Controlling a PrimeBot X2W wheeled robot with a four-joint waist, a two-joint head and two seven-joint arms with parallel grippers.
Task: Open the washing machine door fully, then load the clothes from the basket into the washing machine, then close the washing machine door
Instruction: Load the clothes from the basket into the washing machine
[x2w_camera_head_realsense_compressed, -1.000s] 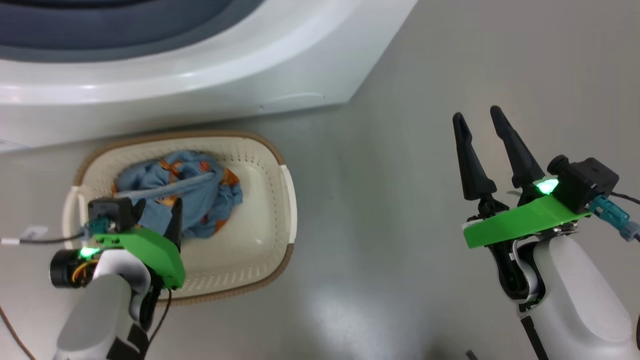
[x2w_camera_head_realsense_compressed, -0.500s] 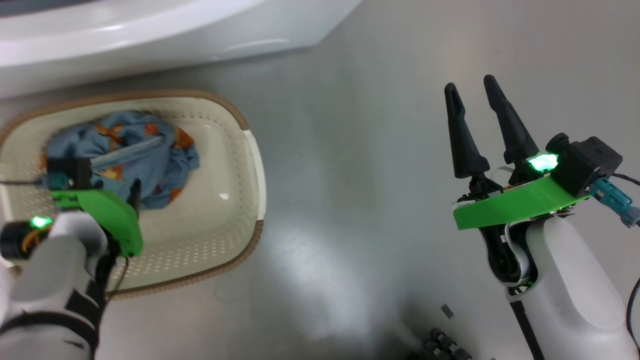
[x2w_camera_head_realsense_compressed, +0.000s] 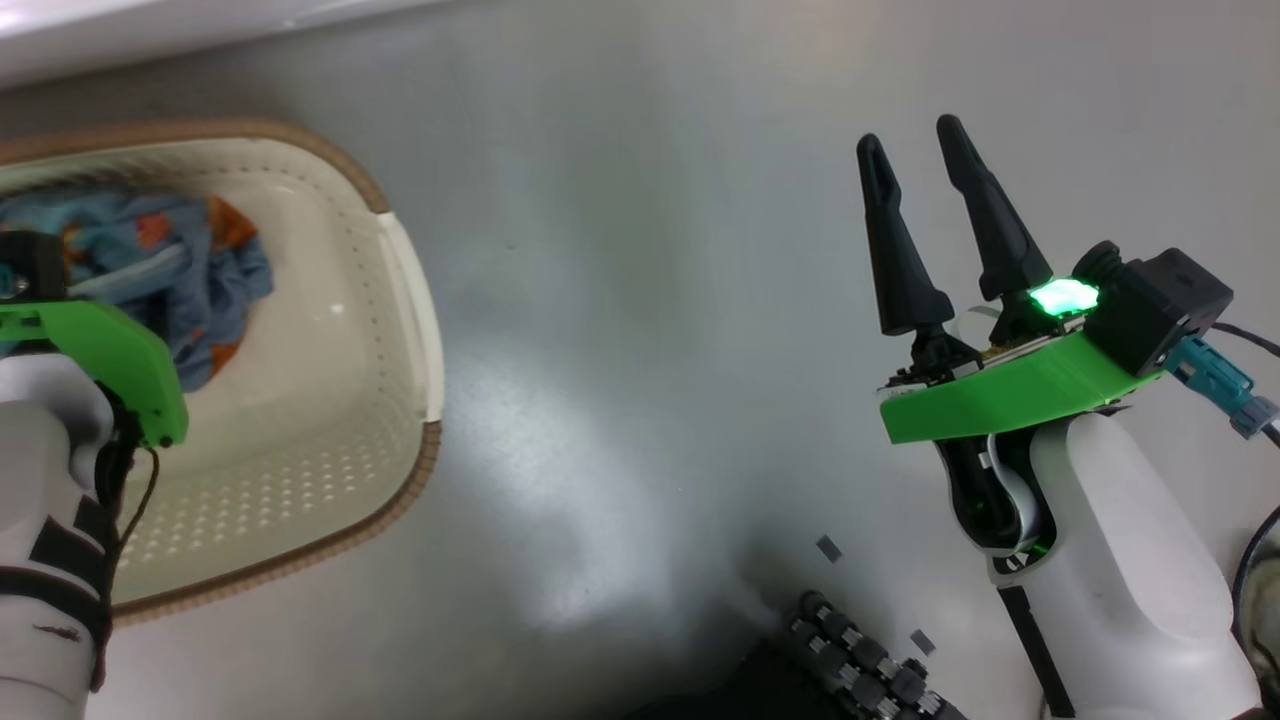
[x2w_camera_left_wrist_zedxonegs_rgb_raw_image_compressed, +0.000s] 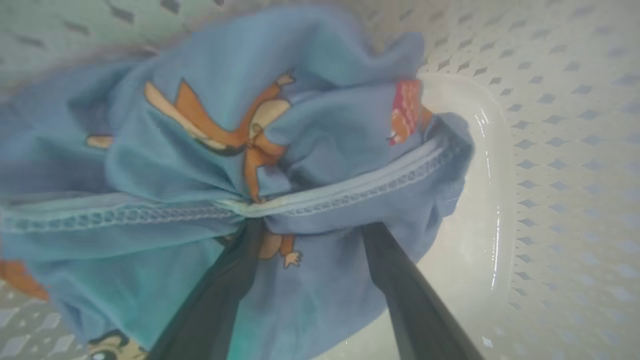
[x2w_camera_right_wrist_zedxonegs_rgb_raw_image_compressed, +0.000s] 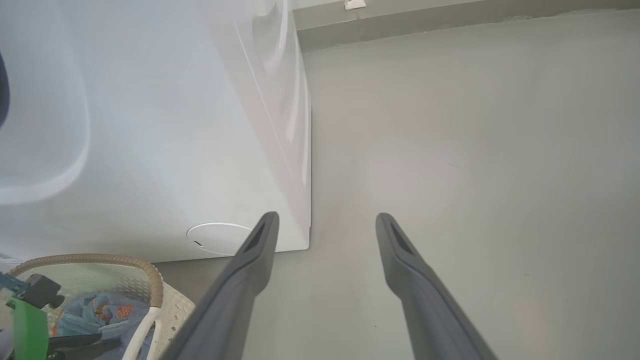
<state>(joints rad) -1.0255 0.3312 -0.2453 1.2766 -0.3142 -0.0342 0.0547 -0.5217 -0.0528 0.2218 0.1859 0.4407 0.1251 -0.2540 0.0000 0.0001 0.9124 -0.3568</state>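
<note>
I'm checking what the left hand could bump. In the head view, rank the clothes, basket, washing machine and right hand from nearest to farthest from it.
1. Clothes: right at the left hand, upper left.
2. Basket: around both, left side.
3. Washing machine: white strip along the top left edge.
4. Right hand: far across, on the right.

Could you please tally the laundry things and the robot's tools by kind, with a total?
Baskets: 1, the basket
Clothes bundles: 1, the clothes; single garments cannot be told apart
Washing machines: 1, the washing machine
Tools: 2, the left tool and the right tool
Total: 5
</note>
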